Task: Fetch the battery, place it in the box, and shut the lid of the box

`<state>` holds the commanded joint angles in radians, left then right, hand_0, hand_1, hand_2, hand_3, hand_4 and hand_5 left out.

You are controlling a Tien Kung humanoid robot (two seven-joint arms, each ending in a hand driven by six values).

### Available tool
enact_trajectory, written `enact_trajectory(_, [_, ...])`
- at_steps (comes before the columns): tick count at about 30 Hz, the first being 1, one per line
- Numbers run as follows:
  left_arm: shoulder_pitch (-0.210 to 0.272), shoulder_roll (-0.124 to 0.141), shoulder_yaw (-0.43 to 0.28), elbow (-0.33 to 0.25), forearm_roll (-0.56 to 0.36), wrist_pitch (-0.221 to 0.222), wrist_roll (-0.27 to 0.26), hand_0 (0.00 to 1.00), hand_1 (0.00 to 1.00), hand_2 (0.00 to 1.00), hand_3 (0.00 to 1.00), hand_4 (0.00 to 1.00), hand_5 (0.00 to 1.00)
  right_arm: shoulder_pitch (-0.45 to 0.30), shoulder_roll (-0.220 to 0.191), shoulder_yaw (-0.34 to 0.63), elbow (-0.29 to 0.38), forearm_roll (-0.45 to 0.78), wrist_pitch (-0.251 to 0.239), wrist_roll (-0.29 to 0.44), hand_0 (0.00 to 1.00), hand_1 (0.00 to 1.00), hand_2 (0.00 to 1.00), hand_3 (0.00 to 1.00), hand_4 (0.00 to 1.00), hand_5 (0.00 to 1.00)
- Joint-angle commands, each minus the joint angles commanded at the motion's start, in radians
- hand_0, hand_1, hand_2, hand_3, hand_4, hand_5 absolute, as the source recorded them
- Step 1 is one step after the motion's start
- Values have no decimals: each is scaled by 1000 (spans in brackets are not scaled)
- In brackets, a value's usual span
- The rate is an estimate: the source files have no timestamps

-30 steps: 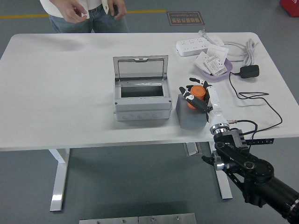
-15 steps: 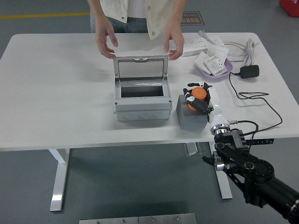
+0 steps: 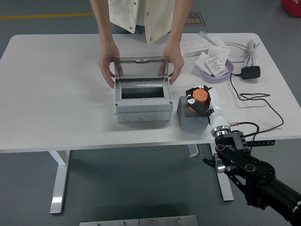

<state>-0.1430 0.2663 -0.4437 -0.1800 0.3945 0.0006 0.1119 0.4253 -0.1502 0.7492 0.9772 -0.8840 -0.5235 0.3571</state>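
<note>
Person's hands now grip box sides.

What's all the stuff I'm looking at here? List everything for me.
table: one, white, fills the scene
box: one, grey, table centre, clear lid raised
block: one, grey, right of the box
battery: one, orange, above the block, in the robot's fingers
power strip: one, white, far right
dish: one, purple, holding white packets
adapter: one, black, with cable, right edge
person's hands: two, at the lid's sides
right hand: one, black and white, gripping the battery
</note>
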Motion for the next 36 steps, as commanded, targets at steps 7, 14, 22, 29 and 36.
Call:
enact_trajectory(7, [-1, 2, 1, 0, 2, 3, 0, 618, 776, 731, 717, 617, 147, 19, -12, -12, 22, -17, -6, -15, 300, 269, 272, 222, 2, 2])
enact_trajectory(14, [0, 1, 9, 0, 1, 5, 1, 617, 777, 731, 717, 615, 143, 53, -37, -19, 56, -40, -18, -31, 263, 235, 248, 211, 2, 2])
enact_trajectory(22, [0, 0, 22, 0, -5, 5, -1, 618, 778, 735, 718, 624, 152, 84, -61, -9, 107, -80, -25, -48, 264, 233, 242, 214, 2, 2])
enact_trajectory(29, [-1, 2, 9, 0, 9, 7, 2, 618, 778, 741, 721, 643, 168, 92, -81, 0, 192, -194, -12, -121, 262, 230, 239, 219, 2, 2])
enact_trajectory(36, [4, 4, -7, 0, 26, 7, 12, 618, 778, 741, 721, 651, 181, 114, -105, -21, 315, -416, 77, -278, 244, 226, 237, 219, 2, 2])
